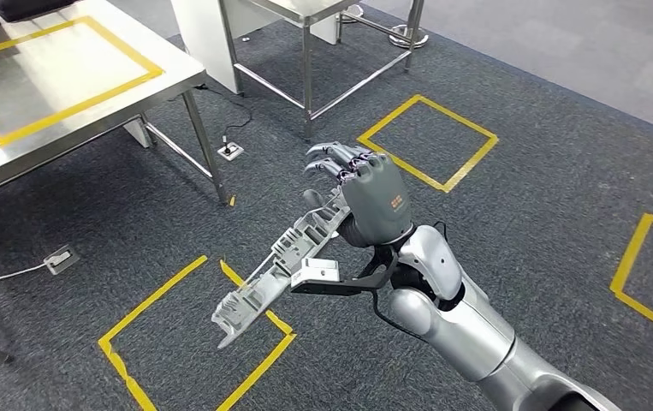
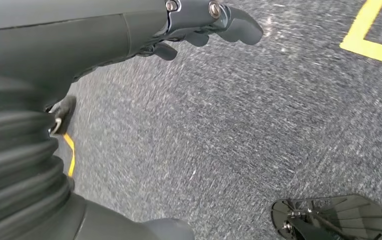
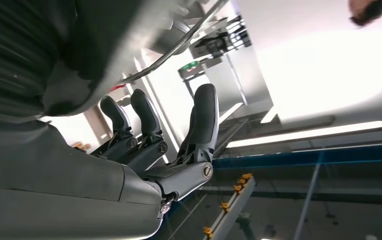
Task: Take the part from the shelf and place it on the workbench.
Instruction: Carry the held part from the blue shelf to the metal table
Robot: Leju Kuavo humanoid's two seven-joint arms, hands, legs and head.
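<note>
Currently in transit. Right hand [image 1: 374,199] at frame centre, fingers wrapped around upper end of part [image 1: 280,267]; part slanting down-left, held clear above carpet [image 1: 545,205] and yellow tape [image 1: 430,141]. Left hand [image 2: 199,22] hanging over carpet, fingers open, holding nothing. Bench [image 1: 57,86] at upper left, well apart from part. Next, presumably: carry toward bench, level part over bare top, lower, then release.

Left hand [image 2: 199,25] hangs over grey carpet [image 2: 229,130], fingers open and holding nothing, yellow tape [image 2: 371,37] on the carpet near its fingertips.
</note>
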